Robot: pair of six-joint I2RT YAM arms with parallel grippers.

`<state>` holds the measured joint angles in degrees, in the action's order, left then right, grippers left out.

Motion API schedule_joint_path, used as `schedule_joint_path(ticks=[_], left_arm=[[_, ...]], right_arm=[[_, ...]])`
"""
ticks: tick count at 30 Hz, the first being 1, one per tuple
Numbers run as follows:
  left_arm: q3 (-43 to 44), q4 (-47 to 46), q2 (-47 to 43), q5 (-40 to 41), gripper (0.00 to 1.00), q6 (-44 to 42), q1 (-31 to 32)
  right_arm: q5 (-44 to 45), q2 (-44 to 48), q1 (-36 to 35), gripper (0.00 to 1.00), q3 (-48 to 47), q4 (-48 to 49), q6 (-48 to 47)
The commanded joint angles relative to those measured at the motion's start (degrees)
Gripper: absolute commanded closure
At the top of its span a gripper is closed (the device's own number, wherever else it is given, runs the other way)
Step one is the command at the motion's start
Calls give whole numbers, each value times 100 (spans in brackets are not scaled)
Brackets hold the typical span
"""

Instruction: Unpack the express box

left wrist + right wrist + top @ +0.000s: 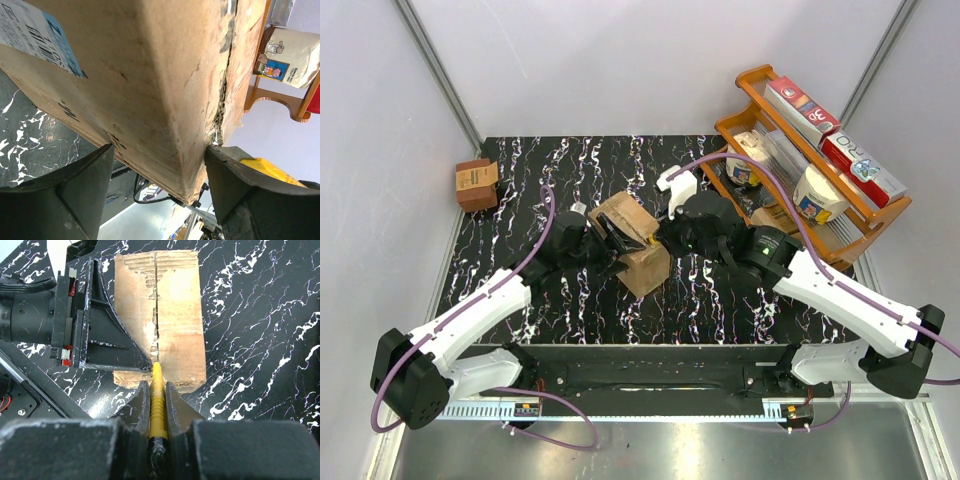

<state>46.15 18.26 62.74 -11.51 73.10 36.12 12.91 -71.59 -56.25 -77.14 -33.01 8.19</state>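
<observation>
Well out past the left pincer's outer side, a small brown box (477, 183) sits at the table (700, 300) edge. It's not our target.

The left pincer (603, 243) is clamped on the express box (632, 240). In its wrist view both fingers (75, 195) press the carton's faces, with a box corner running down between them. The shipping label (35, 35) is on the face above the left-hand finger. The box sits directly between the two pincers and looks tipped. We can't tell whether it is lifted off the table.

The right pincer (158, 385) is closed tight on a yellow tool (157, 377), probably a cutter, which sticks straight out ahead of the fingers. Its tip meets the near end of the seam (155, 315) where two flaps join. The seam runs away from this pincer, and its edges look ragged. The flaps are not open yet.

An orange rack (750, 80) of goods stands behind the right pincer's arm, well apart from the box.

We judge the step to be slitting the flap seam, early in the unpack, with nothing taken out yet. The next move calls for the right pincer to draw the tip along the seam, away from itself, shallow and straight. The left pincer needs to hold firm so the box doesn't slide or twist. Then the flaps need spreading.
</observation>
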Motion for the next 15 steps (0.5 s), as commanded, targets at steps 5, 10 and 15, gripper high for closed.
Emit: schedule_joint_path(ticks=[5, 10, 15], left_arm=[[78, 55, -69, 34, 25, -41, 53], [43, 55, -113, 70, 26, -24, 53], [8, 55, -148, 96, 26, 2, 53]], right_arm=[[-16, 93, -62, 100, -116, 560, 34], [54, -21, -62, 100, -47, 489, 78], [212, -109, -62, 100, 15, 471, 52]])
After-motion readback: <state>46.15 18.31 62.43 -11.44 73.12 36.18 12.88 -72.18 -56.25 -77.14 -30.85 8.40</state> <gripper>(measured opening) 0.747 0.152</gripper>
